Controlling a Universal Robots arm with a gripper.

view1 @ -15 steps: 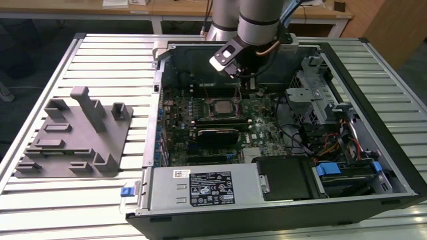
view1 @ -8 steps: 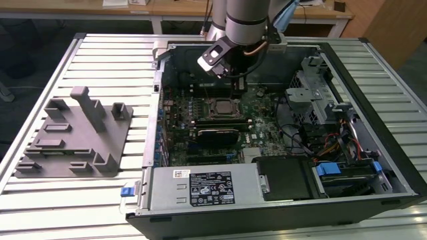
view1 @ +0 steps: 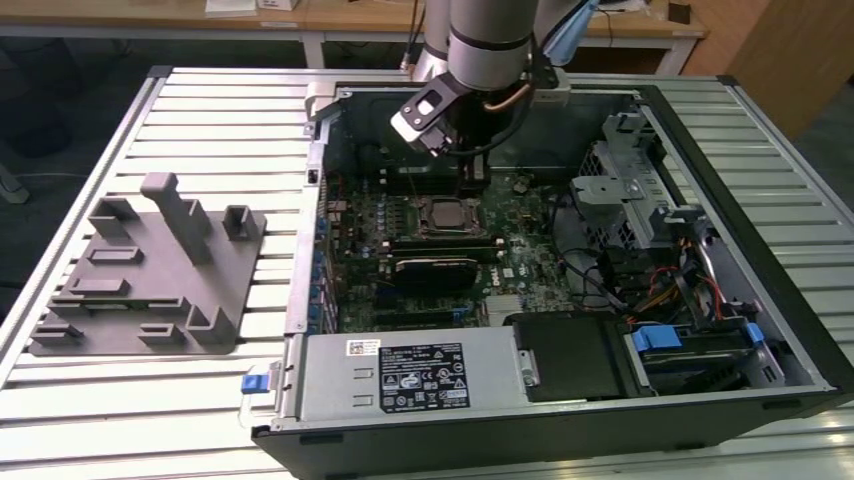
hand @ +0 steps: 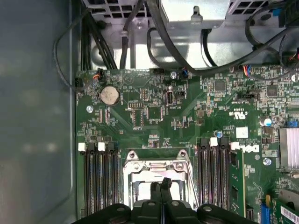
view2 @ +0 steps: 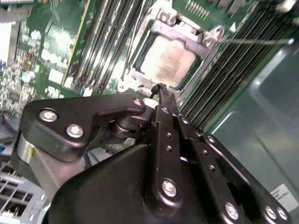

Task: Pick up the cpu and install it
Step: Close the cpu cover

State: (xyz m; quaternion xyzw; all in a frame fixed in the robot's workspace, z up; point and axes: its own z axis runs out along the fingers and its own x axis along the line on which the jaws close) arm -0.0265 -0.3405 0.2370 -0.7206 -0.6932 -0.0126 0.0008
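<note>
Over the socket (view2: 184,27), gripper (view2: 161,89) hovering close
Fingers (view2: 163,108) pinched together, holding nothing; cpu (view2: 166,60) sits inside the socket.

Grey fixture tray (view1: 134,290) beside open case (view1: 534,435), seemingly apart.
</note>
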